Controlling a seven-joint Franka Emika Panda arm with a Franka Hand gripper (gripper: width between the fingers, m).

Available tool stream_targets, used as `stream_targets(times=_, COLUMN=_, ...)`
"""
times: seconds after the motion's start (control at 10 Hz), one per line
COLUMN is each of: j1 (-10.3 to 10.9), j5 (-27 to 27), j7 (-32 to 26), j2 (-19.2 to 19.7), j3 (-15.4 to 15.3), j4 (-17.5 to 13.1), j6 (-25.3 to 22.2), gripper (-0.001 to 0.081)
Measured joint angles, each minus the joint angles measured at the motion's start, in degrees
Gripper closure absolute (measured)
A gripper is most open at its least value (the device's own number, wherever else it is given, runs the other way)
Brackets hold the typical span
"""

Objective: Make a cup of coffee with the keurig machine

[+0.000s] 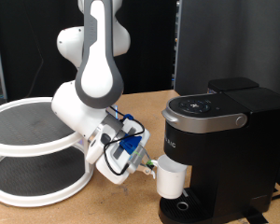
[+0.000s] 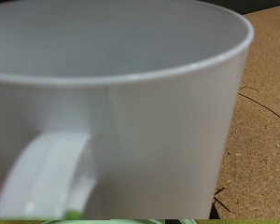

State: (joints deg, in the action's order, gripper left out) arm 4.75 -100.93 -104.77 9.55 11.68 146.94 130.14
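Coffee cup (image 1: 171,179) sits under the brew head of the keurig machine (image 1: 219,149), above the round drip tray (image 1: 182,207) at its base. The gripper (image 1: 149,169) reaches in low from the exterior view's left, its tip at the cup's side; its fingers are clamped on the handle. In the wrist view the cup (image 2: 131,103) fills the picture, handle (image 2: 42,177) nearest the camera. A white two-tier round rack (image 1: 33,149) stands at the exterior view's left on the brown table (image 1: 112,205).
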Motion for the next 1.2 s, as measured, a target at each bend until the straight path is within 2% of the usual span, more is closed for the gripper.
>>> stream_targets(times=1.2, j1=0.05, j5=-6.94, j7=-4.70, j2=6.02, j3=-4.01, j4=-3.69, j6=1.63, gripper=0.0731)
